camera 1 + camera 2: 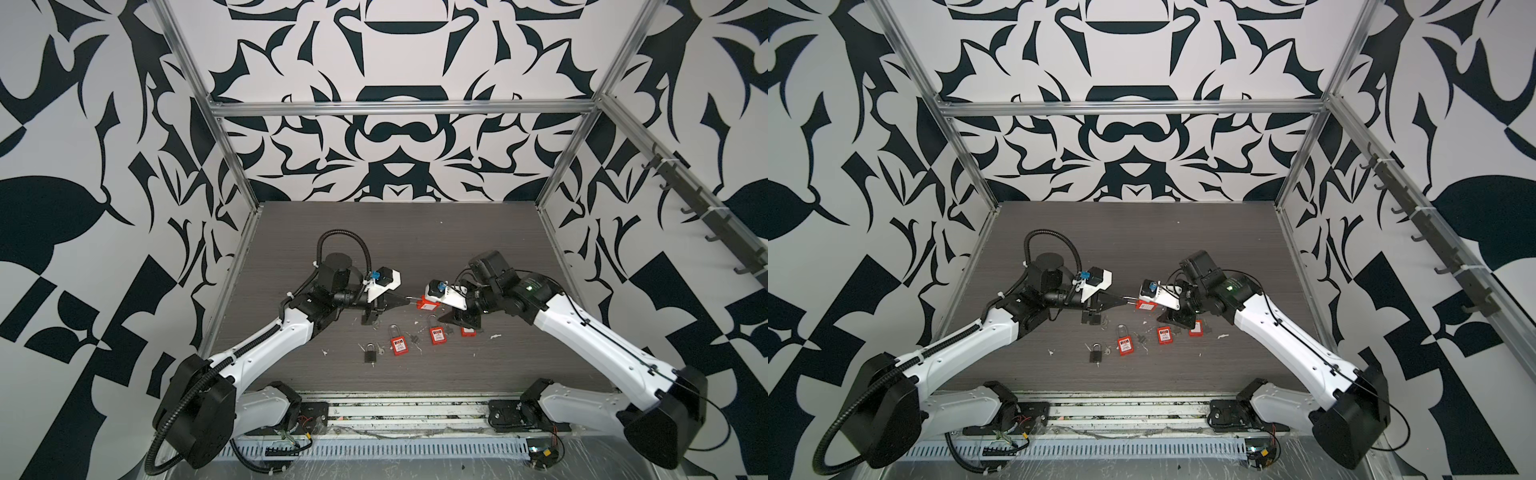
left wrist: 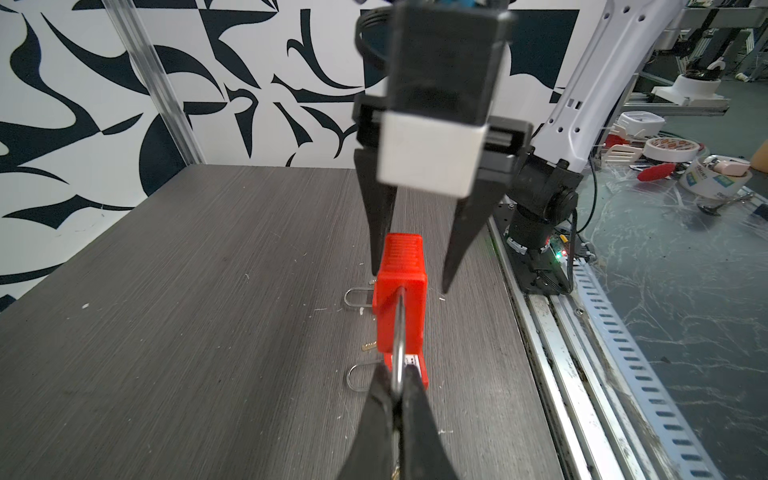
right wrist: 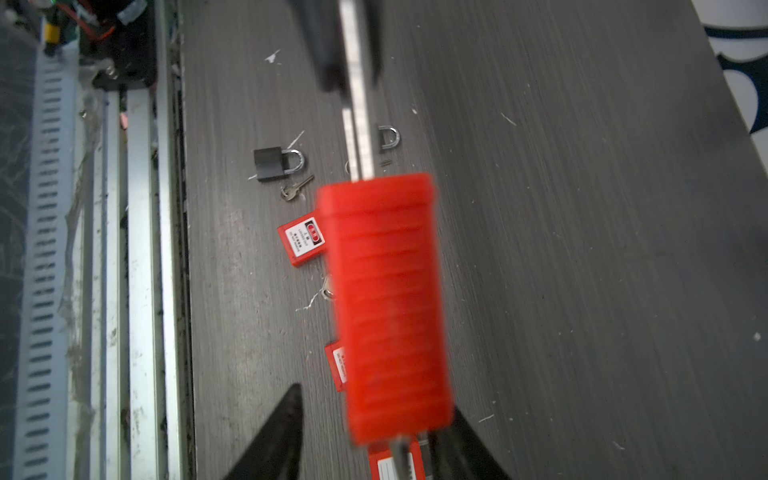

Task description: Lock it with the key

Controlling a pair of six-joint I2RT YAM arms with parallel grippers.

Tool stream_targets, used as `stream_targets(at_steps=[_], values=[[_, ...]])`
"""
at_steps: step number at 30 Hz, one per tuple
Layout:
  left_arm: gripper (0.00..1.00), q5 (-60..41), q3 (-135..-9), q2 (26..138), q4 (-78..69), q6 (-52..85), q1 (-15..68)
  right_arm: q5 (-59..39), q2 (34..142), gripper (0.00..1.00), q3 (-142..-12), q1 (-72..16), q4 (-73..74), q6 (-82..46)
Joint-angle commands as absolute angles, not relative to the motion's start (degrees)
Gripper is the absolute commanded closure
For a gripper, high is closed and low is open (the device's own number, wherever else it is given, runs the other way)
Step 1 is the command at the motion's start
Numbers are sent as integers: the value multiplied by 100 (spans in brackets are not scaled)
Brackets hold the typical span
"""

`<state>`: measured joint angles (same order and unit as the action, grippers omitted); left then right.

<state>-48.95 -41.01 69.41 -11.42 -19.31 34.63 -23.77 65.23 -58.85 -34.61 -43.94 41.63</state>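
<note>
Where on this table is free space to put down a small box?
Bare: the back half of the table, between the held red padlock and the back wall. There is also a narrower strip between the black padlock and the front rail. Crowded: the front middle, where that padlock, the red padlocks and keys lie.
</note>
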Motion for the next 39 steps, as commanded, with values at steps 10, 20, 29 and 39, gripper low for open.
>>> stream_targets(at_steps=[10, 20, 29, 39], values=[[100, -4951, -4201, 6922, -988, -2019, 3551, -2259, 6749, 57, -6498, -3481, -4987, 4359], [100, -4798, -4341, 6988, -782, -2186, 3713, -2487, 6740, 76, -6452, -3481, -4671, 4233], [100, -4807, -4363, 6940, -734, -2259, 3744, -2344, 6791, 86, -6394, -3468, -5048, 4384], [100, -4673, -4536, 6894, 20, -2602, 3753, -2184, 6777, 100, -6228, -3428, -5082, 4659]])
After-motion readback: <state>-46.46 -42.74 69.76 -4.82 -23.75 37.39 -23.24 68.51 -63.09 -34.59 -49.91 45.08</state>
